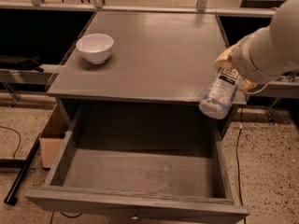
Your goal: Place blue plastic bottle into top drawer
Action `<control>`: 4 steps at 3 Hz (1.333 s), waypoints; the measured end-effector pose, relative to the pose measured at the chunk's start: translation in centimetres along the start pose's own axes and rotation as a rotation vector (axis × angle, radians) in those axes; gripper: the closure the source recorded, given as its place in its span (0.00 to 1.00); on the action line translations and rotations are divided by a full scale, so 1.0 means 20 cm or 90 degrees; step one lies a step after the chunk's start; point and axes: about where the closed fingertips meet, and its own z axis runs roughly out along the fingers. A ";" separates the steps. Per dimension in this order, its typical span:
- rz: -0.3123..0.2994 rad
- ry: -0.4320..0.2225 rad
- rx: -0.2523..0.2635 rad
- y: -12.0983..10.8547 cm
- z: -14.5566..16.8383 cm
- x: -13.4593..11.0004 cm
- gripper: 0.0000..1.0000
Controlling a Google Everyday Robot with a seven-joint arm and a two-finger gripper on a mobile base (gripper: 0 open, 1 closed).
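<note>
1. Gripper. The gripper (235, 72) is at the right edge of the view, at the end of a thick white arm (271, 45). It is level with the front right corner of the desk (154, 50). The jaws are clenched on the upper end of the blue plastic bottle (219, 94), with one yellowish finger (223, 59) showing on each side of it.

2. Bottle. The bottle hangs from the jaws, tilted, with its free end down and to the left of them. That end shows against the front edge of the desk and the dark rear right corner of the drawer opening. The bottle is not in the drawer. Whether it touches the desk edge cannot be told.

3. Label. A white label (228, 77) with dark print sits just below the jaws on the bottle body. The print cannot be read.

4. Top drawer. The top drawer (60, 157) is pulled fully open, below the jaws and to their left. Its interior shows only grey wooden floor and walls. A small round knob (135, 215) sits on the front panel, well below the jaws.

5. Bowl. A white round bowl (95, 47) stands upright on the desk, well apart from the jaws, far to their left and slightly higher in the view. The part of its inside that shows is plain white.

6. Surroundings. A cardboard box (51, 134) stands on the speckled floor beside the left wall of the drawer. A dark cable (239, 139) runs across the floor below the jaws, right of the drawer.
</note>
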 end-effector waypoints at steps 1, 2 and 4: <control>0.000 -0.008 0.004 0.08 0.00 -0.05 1.00; -0.002 -0.049 -0.013 0.16 0.10 -0.16 1.00; -0.055 -0.056 -0.001 0.11 0.08 -0.20 1.00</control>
